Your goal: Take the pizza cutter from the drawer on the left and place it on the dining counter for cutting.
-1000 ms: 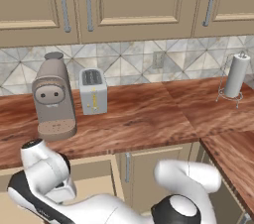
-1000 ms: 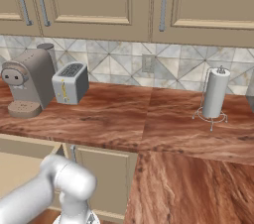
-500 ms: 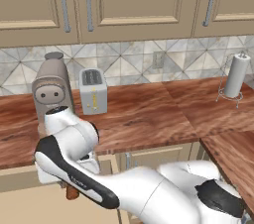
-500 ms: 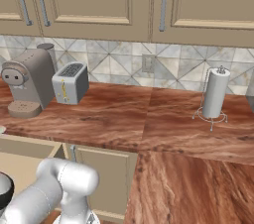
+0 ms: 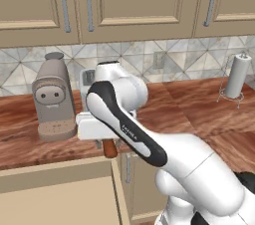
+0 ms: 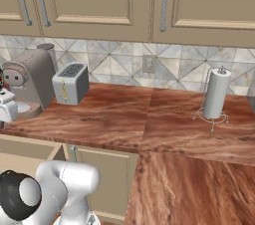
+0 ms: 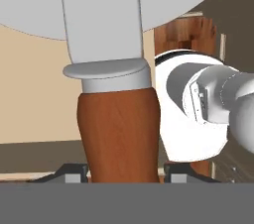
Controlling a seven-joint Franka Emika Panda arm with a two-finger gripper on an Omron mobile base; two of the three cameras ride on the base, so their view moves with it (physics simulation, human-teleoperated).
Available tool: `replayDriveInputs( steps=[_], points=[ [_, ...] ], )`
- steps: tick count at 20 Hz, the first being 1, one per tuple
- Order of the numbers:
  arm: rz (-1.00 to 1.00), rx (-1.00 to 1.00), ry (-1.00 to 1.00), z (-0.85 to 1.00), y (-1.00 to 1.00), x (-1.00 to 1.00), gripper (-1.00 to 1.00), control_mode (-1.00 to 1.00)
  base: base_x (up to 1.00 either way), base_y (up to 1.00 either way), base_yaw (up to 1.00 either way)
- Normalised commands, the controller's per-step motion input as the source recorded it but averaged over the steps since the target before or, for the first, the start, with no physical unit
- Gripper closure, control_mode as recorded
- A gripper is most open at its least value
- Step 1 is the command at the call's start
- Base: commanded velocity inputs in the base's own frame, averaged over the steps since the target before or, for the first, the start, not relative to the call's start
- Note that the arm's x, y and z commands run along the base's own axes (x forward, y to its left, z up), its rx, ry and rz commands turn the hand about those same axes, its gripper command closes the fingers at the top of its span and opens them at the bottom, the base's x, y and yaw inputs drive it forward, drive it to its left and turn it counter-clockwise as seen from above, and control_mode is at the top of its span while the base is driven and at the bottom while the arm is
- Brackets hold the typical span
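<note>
The claw (image 7: 121, 176) is clamped on the pizza cutter's (image 7: 119, 129) brown handle, which sits between its fingertips. The open drawer (image 5: 57, 196) lies just below, seemingly clear of the cutter.

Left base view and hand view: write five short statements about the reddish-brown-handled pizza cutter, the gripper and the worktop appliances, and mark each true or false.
1. The gripper is shut on the reddish-brown-handled pizza cutter. True.
2. The wide beige drawer is closed. False: it stands pulled open below the worktop.
3. The pizza cutter lies on the tan drawer floor. False: it hangs from the gripper, above the drawer's back edge.
4. A grey coffee machine stands on the wood-grain worktop. True.
5. The white paper towel roll stands left of the coffee machine. False: it stands far to the right.
</note>
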Motion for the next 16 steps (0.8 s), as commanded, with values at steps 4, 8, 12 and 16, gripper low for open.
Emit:
replayDriveInputs(
  steps=[4, 8, 12, 16],
  points=[
    [0.0, 0.06, 0.0, 0.8, -1.0, 0.32, 1.0, -1.0, 0.0, 0.0, 0.0],
    [0.0, 0.02, 0.0, 0.47, -1.0, 0.11, 1.0, -1.0, 0.0, 0.0, 0.0],
    [0.0, 0.0, 0.0, 0.13, -0.98, 0.02, 1.0, -1.0, 0.0, 0.0, 0.0],
    [0.0, 0.0, 0.0, 0.0, -0.94, 0.02, 1.0, -1.0, 0.0, 0.0, 0.0]
  ],
)
